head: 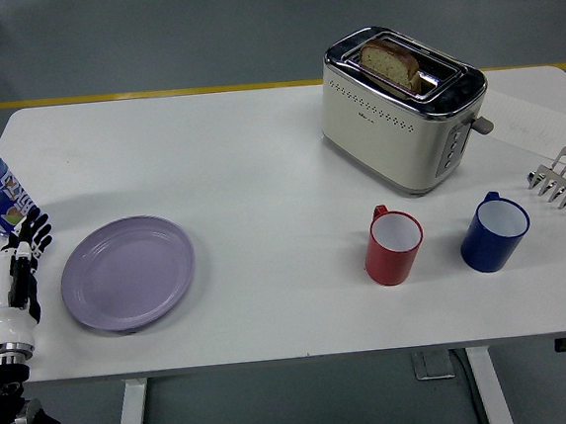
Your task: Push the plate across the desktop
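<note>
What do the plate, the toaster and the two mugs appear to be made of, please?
The lavender plate looks like matte plastic or melamine: even colour, only a soft sheen, though glazed ceramic is possible. The toaster has a cream, probably painted metal body with mirror-bright chrome trim around the top. The red mug and blue mug look like glossy plastic or enamel, white inside; the picture leaves it open.

White left hand (16,280), black fingers (35,232), silver wrist ring, black forearm

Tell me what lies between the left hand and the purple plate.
Nothing: in the head view only a narrow strip of bare white table separates the left hand from the purple plate.
</note>
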Tool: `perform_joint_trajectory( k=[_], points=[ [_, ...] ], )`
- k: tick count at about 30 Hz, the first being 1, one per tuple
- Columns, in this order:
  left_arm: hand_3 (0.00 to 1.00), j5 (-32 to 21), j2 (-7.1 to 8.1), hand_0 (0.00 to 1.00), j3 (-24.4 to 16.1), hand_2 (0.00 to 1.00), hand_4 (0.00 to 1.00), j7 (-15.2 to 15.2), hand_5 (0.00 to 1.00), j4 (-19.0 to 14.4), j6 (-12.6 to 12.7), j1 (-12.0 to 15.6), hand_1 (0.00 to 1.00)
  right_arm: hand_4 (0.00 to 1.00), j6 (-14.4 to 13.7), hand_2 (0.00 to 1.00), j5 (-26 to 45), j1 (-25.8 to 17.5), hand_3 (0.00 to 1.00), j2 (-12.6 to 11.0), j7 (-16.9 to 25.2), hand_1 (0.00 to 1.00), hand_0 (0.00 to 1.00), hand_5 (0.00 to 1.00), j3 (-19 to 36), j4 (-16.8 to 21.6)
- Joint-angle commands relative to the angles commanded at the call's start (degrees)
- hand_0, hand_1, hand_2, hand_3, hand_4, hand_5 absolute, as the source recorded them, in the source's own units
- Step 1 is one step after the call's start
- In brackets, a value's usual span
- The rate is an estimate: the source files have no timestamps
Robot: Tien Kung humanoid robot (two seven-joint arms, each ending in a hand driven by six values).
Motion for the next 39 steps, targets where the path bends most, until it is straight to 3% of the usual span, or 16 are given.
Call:
perform_joint_trajectory(
  k=[15,22,39],
  points=[
    [0.949,-2.13,-0.9,0.884,1.92,0.911,0.511,-0.34,0.998,1.31,-0.08,-0.53,0.896,0.186,-0.09,0.58,-0.28,-0.01,0.545,0.12,-0.27,0.478,0.516,0.333,-0.14,0.0],
    [0.942,-3.38,-3.02,0.884,2.45,0.912,0.511,-0.75,0.998,2.28,-0.02,-1.21,0.895,0.185,-0.12,0.58,-0.63,-0.4,0.546,0.15,-0.45,0.478,0.516,0.334,0.05,0.0],
    [0.931,-5.87,-4.67,0.877,3.48,0.91,0.505,-1.76,0.998,1.95,0.21,-1.41,0.89,0.182,-0.2,0.58,-0.85,-0.81,0.545,0.21,-0.69,0.478,0.516,0.334,-0.25,0.0]
  ],
)
